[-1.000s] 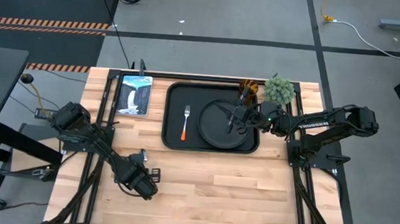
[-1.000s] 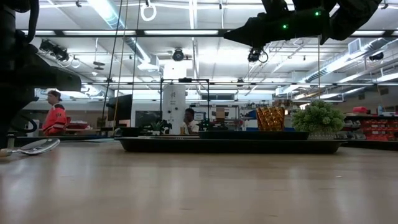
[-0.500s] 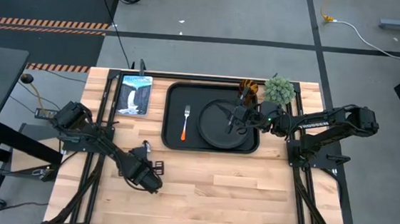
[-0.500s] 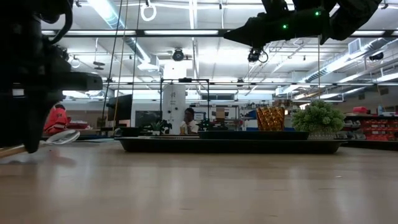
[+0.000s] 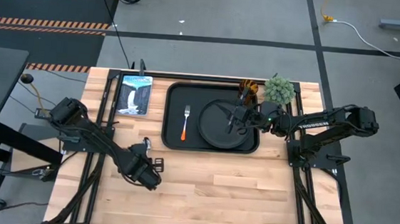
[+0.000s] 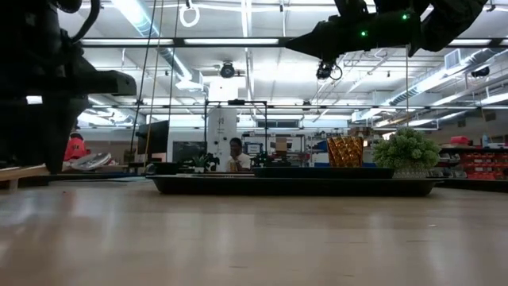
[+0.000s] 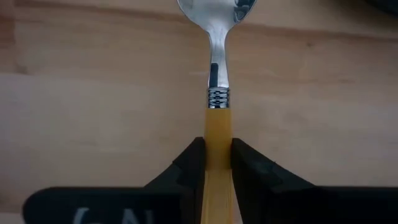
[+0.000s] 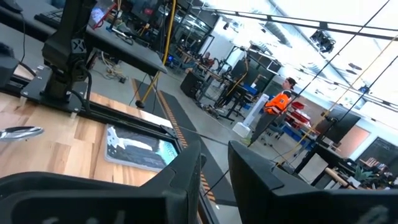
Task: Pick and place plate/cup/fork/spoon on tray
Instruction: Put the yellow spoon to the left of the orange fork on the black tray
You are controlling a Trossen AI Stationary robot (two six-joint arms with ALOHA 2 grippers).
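Observation:
My left gripper (image 5: 144, 158) is above the bare tabletop near the front left, shut on the spoon (image 7: 217, 56). The spoon has an orange handle and a silver bowl (image 6: 92, 161). My right gripper (image 5: 234, 119) hangs high over the round black plate (image 5: 221, 128), open by a narrow gap and empty (image 8: 214, 155). The plate lies in the black tray (image 5: 177, 89). The fork (image 5: 185, 123) lies flat in the tray, left of the plate. The amber cup (image 5: 248, 88) stands at the tray's far right corner; it also shows in the low view (image 6: 344, 151). My left gripper pinches the spoon's orange handle (image 7: 217, 134) between its two fingers, a little behind the metal collar. The handle runs along the fingers and back between them. The bowl (image 7: 214, 9) points away from the gripper toward the far edge. The spoon is lifted clear of the table.
A fuzzy green plant ball (image 5: 279, 89) stands right of the cup. A blue-white card (image 5: 135, 94) lies left of the tray. Bare wood (image 5: 251, 187) spreads in front of the tray. People show in the room behind the table (image 6: 235, 152).
My left gripper has risen and gone a little toward the far edge, keeping hold of the spoon. The spoon, which lay on the table a second ago, is now lifted clear, its bowl higher in the low view.

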